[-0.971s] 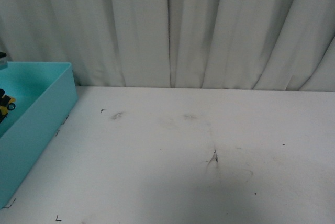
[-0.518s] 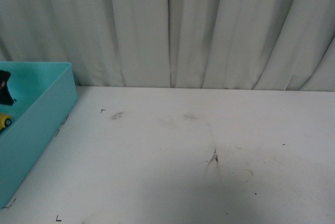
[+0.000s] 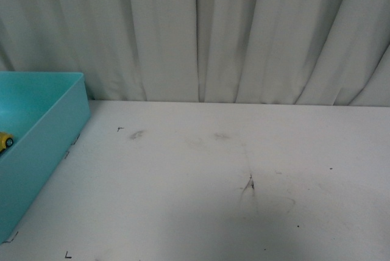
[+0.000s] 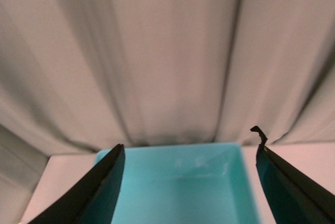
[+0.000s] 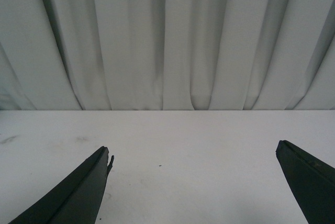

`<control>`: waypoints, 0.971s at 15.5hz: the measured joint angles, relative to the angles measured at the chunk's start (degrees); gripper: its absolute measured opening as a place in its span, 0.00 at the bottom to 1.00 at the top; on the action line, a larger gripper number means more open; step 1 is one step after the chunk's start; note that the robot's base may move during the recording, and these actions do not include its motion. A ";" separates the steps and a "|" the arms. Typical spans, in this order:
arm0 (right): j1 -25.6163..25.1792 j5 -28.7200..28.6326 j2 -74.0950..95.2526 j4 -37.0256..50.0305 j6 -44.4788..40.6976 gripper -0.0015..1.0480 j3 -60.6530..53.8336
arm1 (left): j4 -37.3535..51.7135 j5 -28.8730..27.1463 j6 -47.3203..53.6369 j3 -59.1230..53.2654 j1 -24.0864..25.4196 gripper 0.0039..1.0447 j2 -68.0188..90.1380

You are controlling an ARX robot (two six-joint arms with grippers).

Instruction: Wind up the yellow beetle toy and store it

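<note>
Beetle toy point(image 3: 4, 140), yellow, black wheel

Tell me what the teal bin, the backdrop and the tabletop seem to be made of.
The teal bin is likely moulded plastic: smooth, uniform walls with a soft sheen. The backdrop is a white fabric curtain, matt, hanging in soft vertical folds. The tabletop is a hard, smooth white surface, perhaps laminate, matt and scuffed with dark marks.

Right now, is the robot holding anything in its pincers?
No, nothing. The left pincer and the right pincer are both open and empty; the yellow toy car sits in the turquoise box.
</note>
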 joint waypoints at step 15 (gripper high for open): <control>0.00 0.02 0.00 0.02 0.00 0.94 0.00 | 23.50 -14.78 -10.19 -52.52 -16.70 0.01 -41.77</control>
